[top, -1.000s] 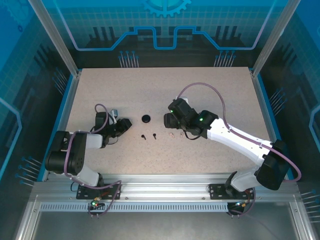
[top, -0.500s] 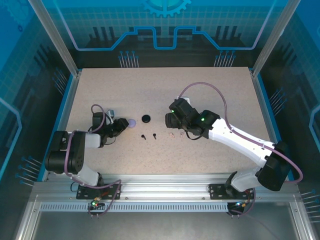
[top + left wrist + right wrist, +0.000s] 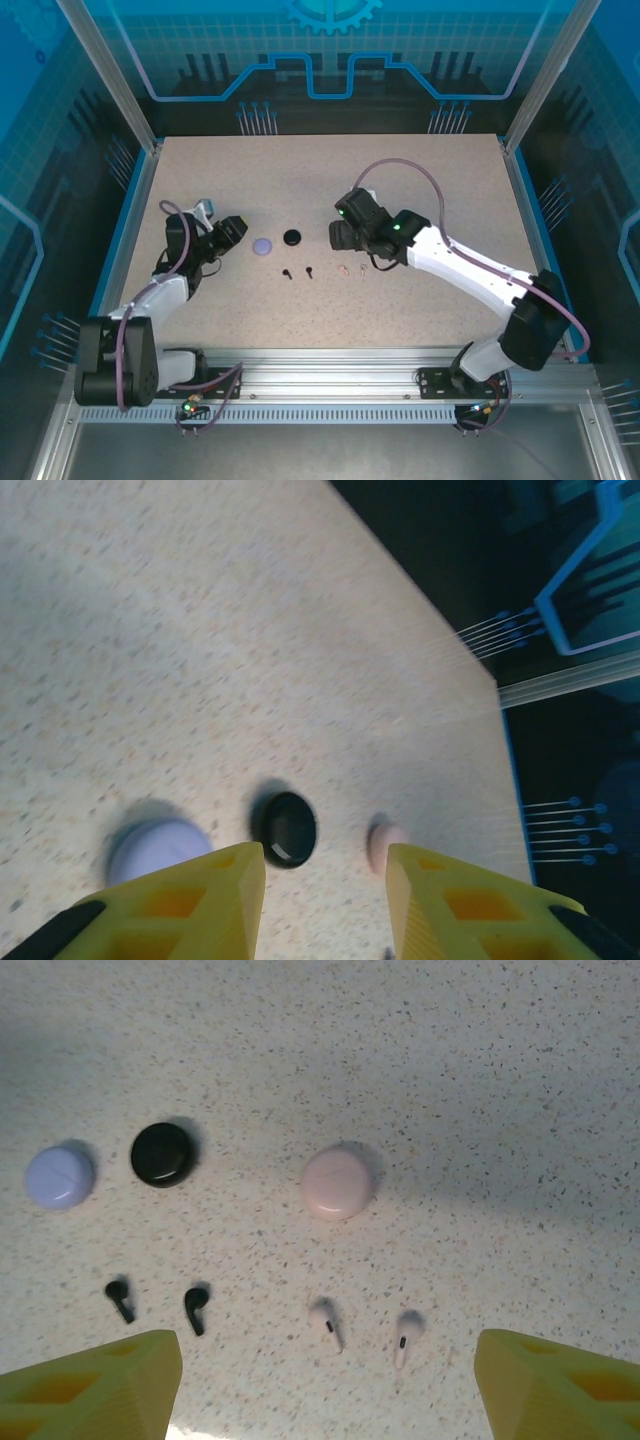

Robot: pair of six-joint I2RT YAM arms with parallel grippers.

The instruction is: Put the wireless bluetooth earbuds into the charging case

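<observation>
My right hand (image 3: 325,1395) hangs wide open and empty just short of the pink earbuds (image 3: 326,1322), way nearer than my left hand (image 3: 325,900), which is part open and empty too. Their stems point back at me, across my closing line. The pink case (image 3: 337,1182) sits just beyond on the surface (image 3: 500,1080).

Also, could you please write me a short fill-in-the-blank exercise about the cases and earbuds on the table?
1. In the right wrist view, the round case between the purple case and the pink case is ____.
2. The number of black earbuds lying on the table is ____.
3. The pale pink earbuds lie closest to the ____ case.
Missing words: black; two; pink.
</observation>
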